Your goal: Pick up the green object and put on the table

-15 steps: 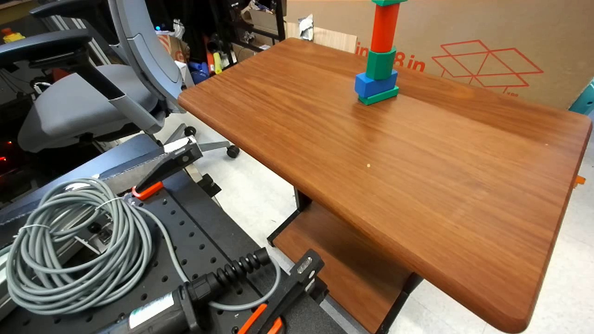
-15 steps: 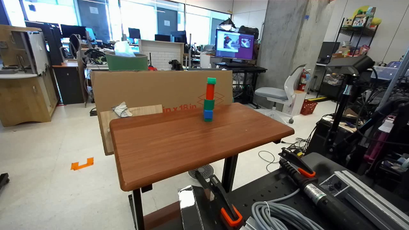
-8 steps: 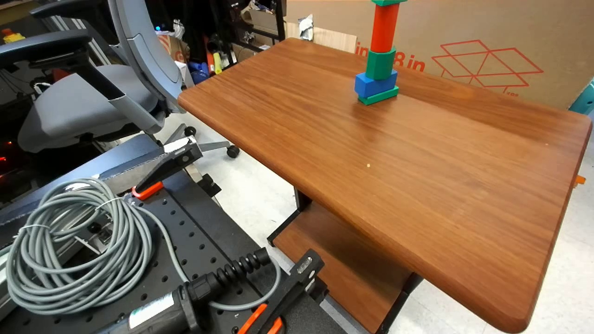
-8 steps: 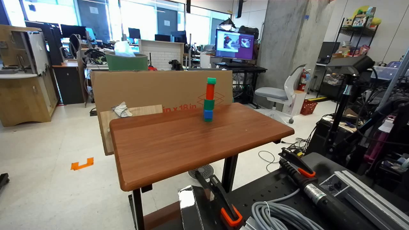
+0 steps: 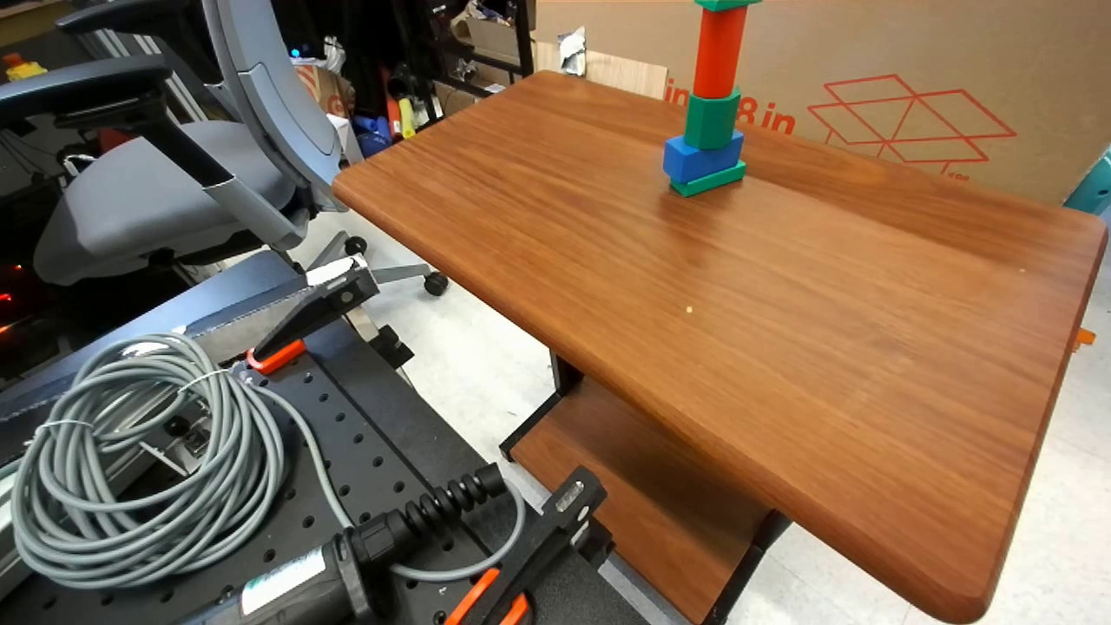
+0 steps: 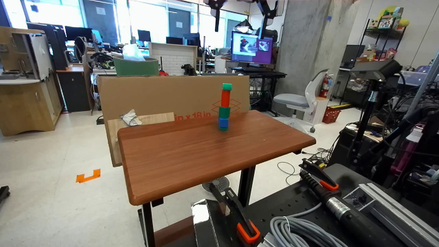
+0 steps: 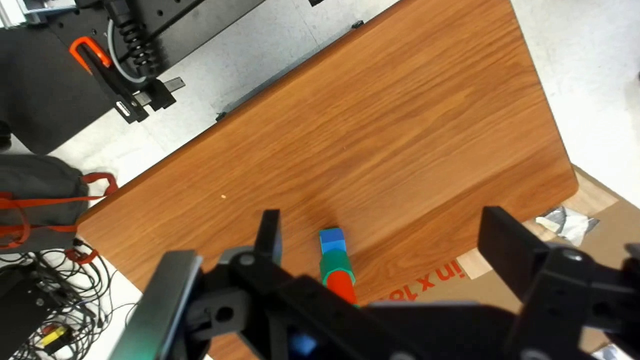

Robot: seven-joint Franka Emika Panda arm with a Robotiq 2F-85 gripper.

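Brown and wooden, the round-cornered table (image 6: 185, 159) sits mid-frame in an exterior view, a grey concrete pillar (image 6: 301, 44) upper right; my black claw (image 6: 239, 34) hangs spread, top centre.

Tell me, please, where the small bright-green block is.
In an exterior view, the green block tops the red column, just right of centre, before the cardboard.

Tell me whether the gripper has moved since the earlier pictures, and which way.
Yes, down in an exterior view: half a second ago the gripper showed only above the monitor; now one finger overlaps the monitor's top edge.
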